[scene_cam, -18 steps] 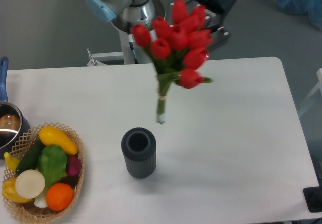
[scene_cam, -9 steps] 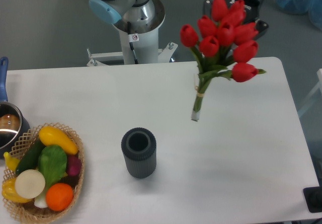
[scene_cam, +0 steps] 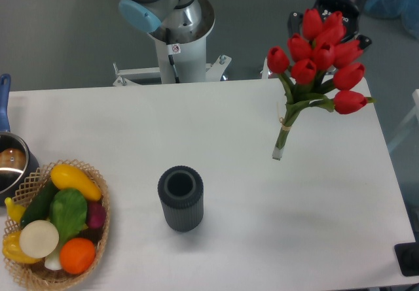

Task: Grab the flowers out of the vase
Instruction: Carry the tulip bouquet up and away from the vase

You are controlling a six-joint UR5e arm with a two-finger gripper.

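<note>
Flowers [scene_cam: 319, 48]: red closed tulip buds, green leaves, stems tied near the bottom, hanging tilted above the table's [scene_cam: 229, 127] right side, well apart from the vase [scene_cam: 181, 197]. Vase: dark ribbed cylinder, standing upright, mouth open. Gripper [scene_cam: 342, 3]: sitting behind the buds, its grip impossible to tell.
</note>
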